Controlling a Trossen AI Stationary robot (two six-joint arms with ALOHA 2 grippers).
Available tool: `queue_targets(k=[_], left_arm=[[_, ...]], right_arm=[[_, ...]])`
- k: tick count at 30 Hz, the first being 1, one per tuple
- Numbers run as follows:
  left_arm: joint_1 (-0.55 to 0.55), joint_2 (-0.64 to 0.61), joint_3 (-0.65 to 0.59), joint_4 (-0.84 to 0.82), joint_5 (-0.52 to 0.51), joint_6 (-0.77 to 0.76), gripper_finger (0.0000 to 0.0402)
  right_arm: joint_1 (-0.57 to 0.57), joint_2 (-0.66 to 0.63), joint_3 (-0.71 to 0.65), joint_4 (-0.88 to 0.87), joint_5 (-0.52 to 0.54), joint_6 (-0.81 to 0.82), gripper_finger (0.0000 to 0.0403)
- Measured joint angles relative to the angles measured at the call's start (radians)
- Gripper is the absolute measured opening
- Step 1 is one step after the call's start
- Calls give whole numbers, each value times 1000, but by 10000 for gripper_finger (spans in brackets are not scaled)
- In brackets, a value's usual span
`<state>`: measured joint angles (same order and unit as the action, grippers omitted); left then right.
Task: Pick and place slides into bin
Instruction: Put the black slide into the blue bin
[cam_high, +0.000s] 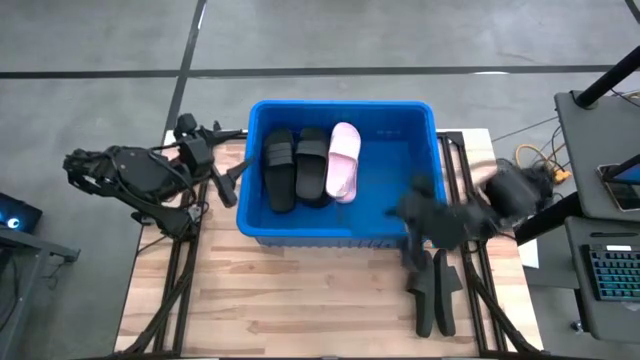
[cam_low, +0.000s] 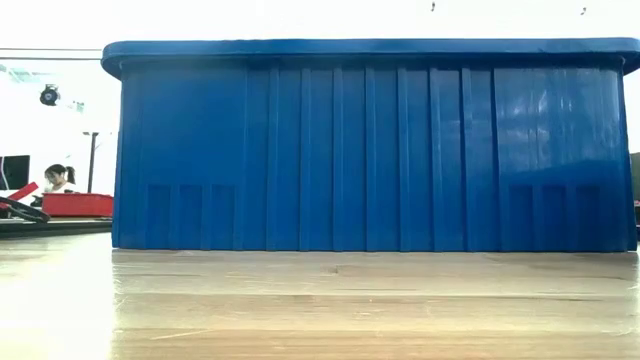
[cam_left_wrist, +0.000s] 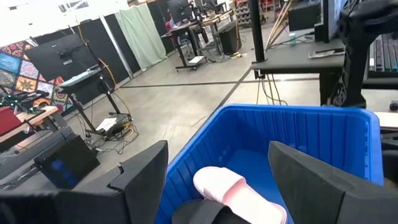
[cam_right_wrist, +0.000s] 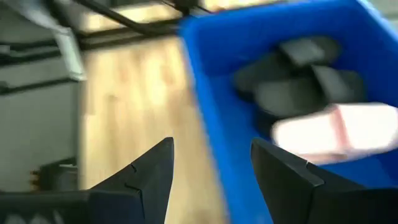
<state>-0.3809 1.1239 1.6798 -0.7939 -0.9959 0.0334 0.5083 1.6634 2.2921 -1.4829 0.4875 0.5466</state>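
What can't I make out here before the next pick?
Low view: the bin blocks the slides and both arms.
High view: the right arm is motion-blurred; dark shapes on the table beside it could be slides or its fingers.
Left wrist view: a black slide is cut off at the bottom edge.

Dark arms (cam_high: 140, 175), black wedge-shaped claw fingers (cam_left_wrist: 140, 180)

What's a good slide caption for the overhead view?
Slides in the bin; both grippers empty beside it.
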Motion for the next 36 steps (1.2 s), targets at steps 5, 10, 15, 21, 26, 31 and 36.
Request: queue_targets(k=[5,10,15,21,26,31,36], left_arm=[[0,19,0,0,17,-1,262],[0,37,0,1,46,-1,262],[0,44,0,8,47,-2,262],[0,45,0,8,46,-2,262],[0,45,0,9,46,-2,262],[-1,45,0,8,49,-2,262],[-1,45,0,8,49,-2,262]], right_arm=[[135,48,-50,-92,33,130,203],[197,68,-169,-87,-29,164,203],[214,72,-327,-81,-210,221,203],[214,71,-524,-77,-358,330,203],[212,73,-649,6,-387,352,203],[209,73,-760,148,-473,302,203],[209,74,-855,185,-487,339,203]])
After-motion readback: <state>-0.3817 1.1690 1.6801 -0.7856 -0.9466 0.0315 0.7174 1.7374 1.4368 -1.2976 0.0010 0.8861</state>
